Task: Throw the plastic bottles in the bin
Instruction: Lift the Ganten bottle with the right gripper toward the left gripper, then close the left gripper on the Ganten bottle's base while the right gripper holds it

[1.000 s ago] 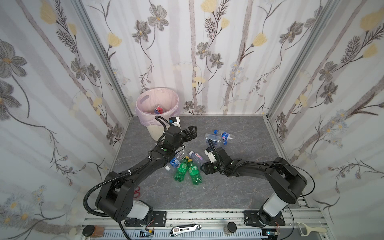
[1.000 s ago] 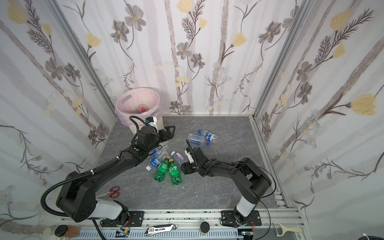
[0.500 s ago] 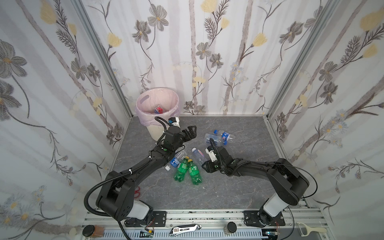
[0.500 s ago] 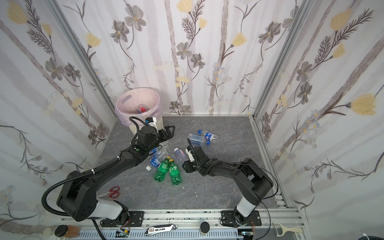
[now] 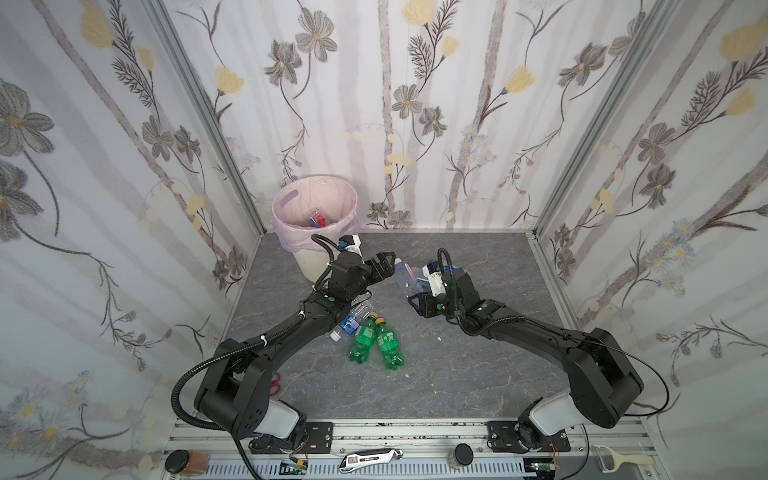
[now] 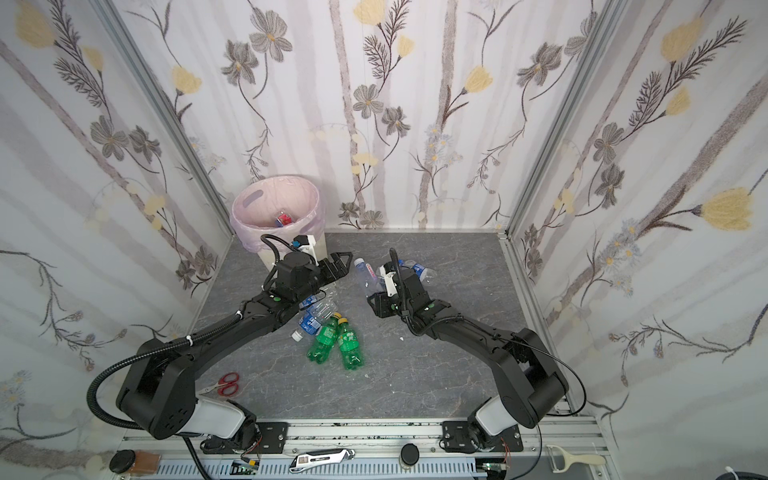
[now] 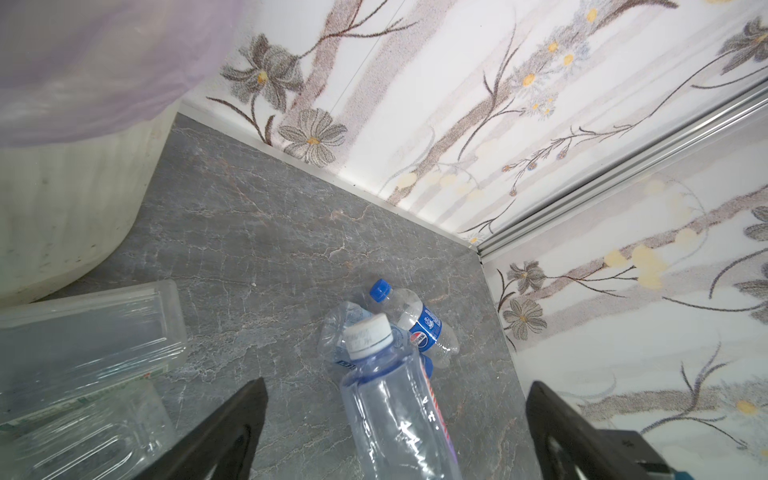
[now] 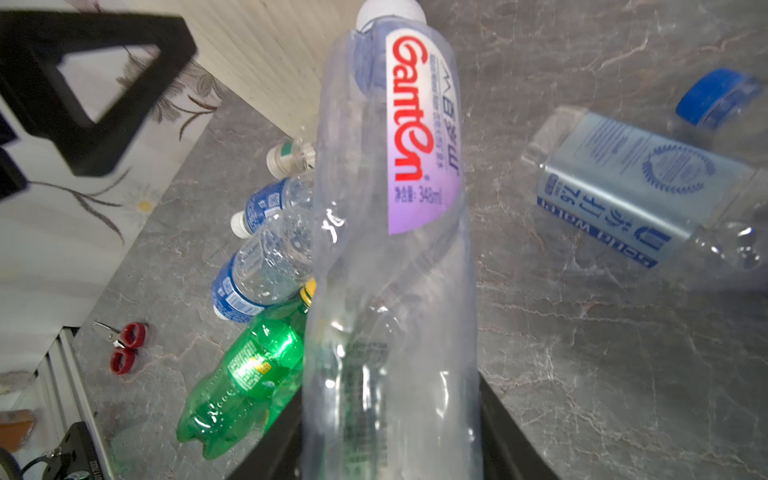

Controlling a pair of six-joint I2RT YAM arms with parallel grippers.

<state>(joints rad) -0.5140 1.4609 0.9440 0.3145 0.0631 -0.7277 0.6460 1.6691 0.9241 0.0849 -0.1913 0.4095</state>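
Bottle (image 8: 390, 208) clamped by its base in right gripper (image 8: 392, 432), held up, long axis aimed cap-first between wide-spread jaws of empty left gripper (image 7: 395, 388); bin (image 5: 305, 262) just behind left gripper, farther from right

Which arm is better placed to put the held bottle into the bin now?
Probably left. The open left gripper is beside the bin, and the bottle held by the right gripper points its cap between the left jaws.

The left gripper (image 7: 397, 384) is standing wide open; a clear white-capped bottle (image 7: 395, 415) held by the right gripper is pointing cap-first between its jaws, touching neither, and a blue-capped bottle (image 7: 419, 324) is lying just beyond it.
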